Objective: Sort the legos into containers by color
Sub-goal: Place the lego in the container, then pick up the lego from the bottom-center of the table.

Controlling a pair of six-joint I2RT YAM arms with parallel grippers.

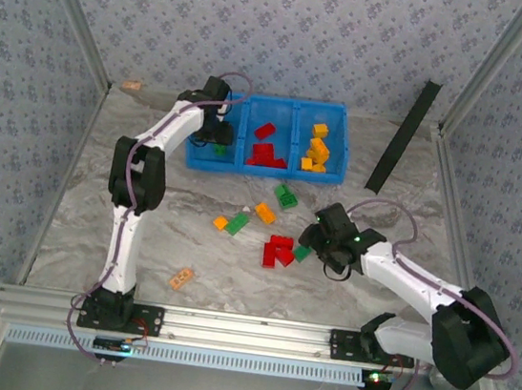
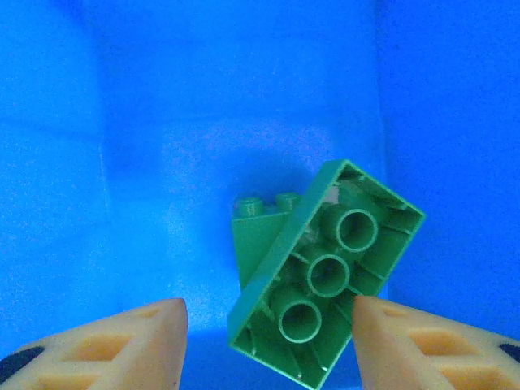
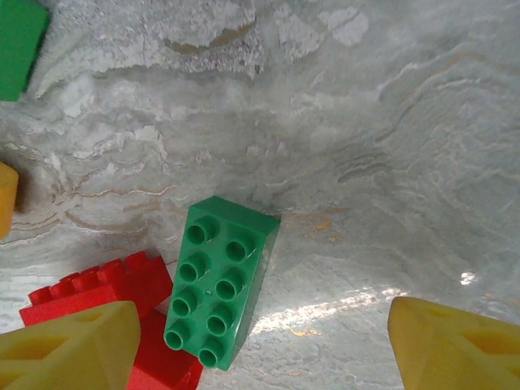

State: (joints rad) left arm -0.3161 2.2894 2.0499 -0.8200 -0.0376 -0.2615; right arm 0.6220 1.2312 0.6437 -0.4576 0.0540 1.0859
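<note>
Nearest, the right pincer point(image 3: 264, 345) hangs wide open, empty, over a green lego point(image 3: 219, 284) studs-up on the counter point(image 3: 366, 162) just beside red legos point(image 3: 106, 292). Farther off, the left pincer point(image 2: 268, 341) gapes empty above an upturned green lego point(image 2: 329, 272) leaning on a second green lego point(image 2: 256, 236) in the left container point(image 2: 162, 122).

Red, green and orange legos point(image 1: 279, 251) lie partly loose, partly sorted inside the blue containers point(image 1: 283, 172).

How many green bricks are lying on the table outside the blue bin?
3 green bricks: one nearest the blue bin, one beside an orange brick, one under the right gripper. More may be hidden.
</note>
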